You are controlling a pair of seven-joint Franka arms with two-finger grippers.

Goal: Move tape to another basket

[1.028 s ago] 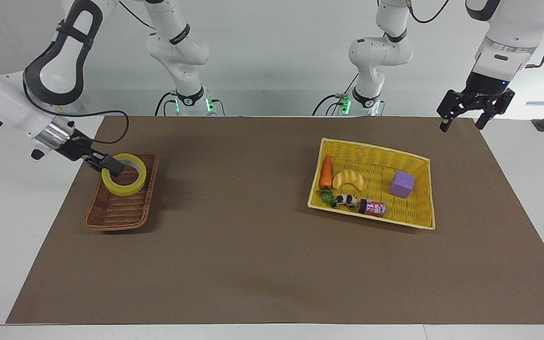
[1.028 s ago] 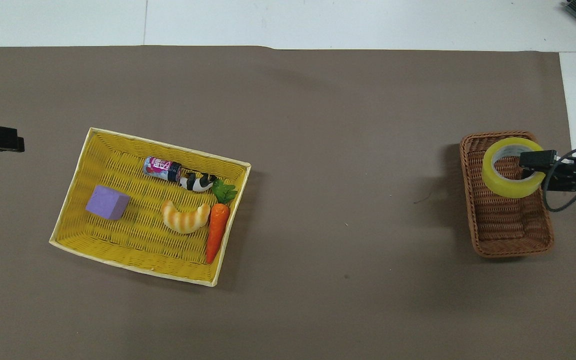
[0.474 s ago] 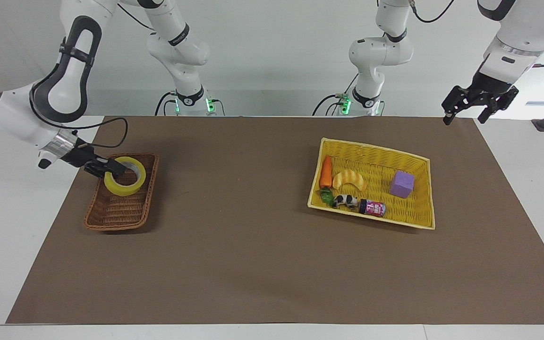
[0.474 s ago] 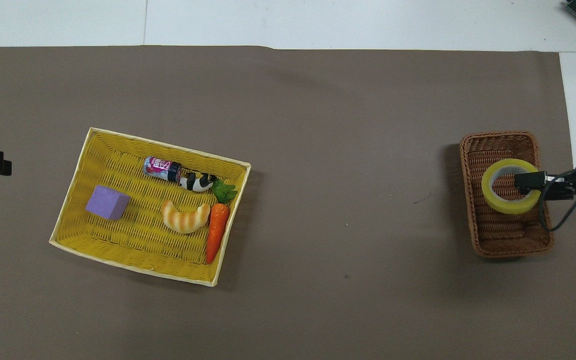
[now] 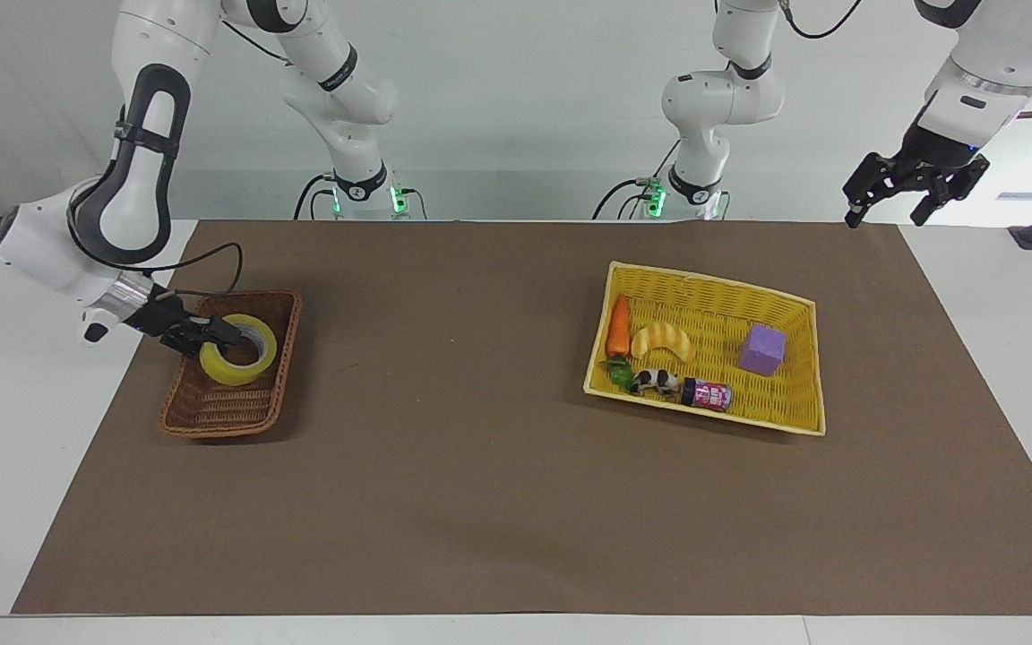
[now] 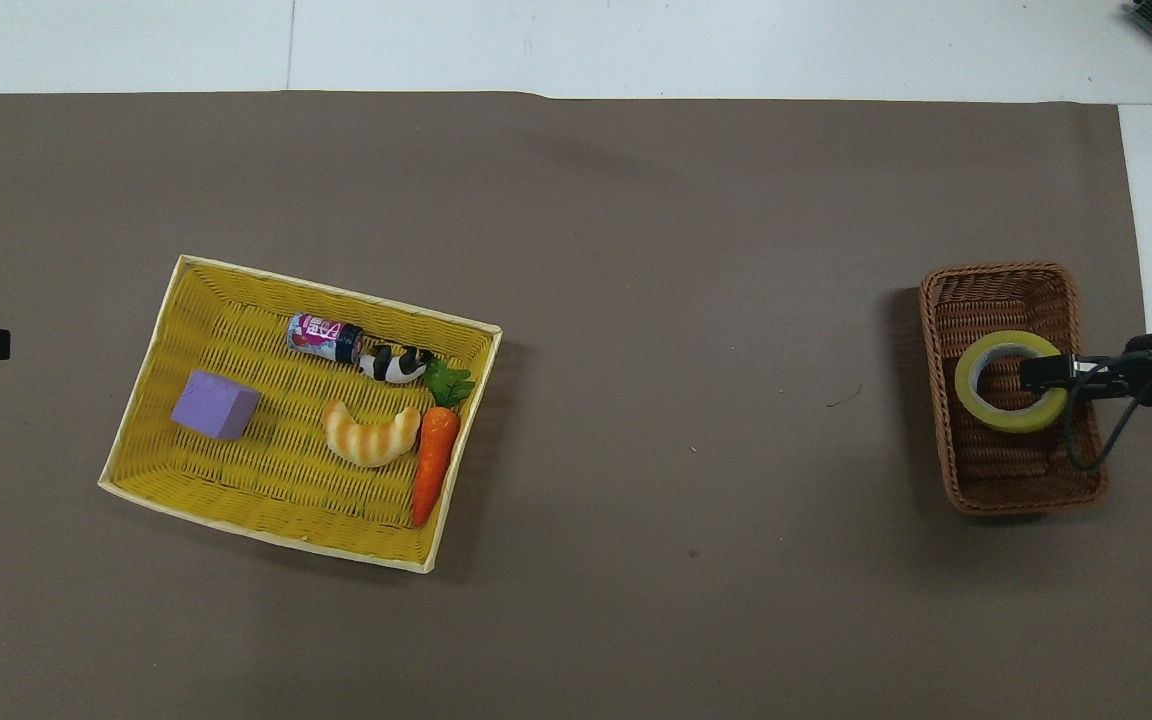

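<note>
The tabletop (image 5: 498, 502) carries two baskets well apart, and the change is at the right arm's end: the tape (image 5: 237, 361) now sits low inside the brown wicker basket (image 5: 211, 414), still tilted at the gripper's fingers, where a second ago it hung tilted above the basket's rim nearest the robots. The right gripper (image 5: 211, 333) has come down with it and reaches in over the basket's outer edge, its tip at the roll's wall (image 6: 1044, 372); whether its fingers still pinch that wall or have begun to let go I cannot tell. Judged from this, the move is nearly complete: the roll has reached the target basket, and what remains is a clean release and withdrawal without dragging the roll out. The left gripper (image 5: 908, 186) hangs spread and empty over the tabletop's corner at the left arm's end, a little farther out than a second ago; that arm waits. The yellow basket (image 5: 803, 305) is unchanged, holding the purple block (image 5: 763, 348), the croissant toy (image 5: 662, 341), the carrot (image 5: 618, 326), the small can (image 5: 707, 394) and the cow figure (image 5: 656, 382).
</note>
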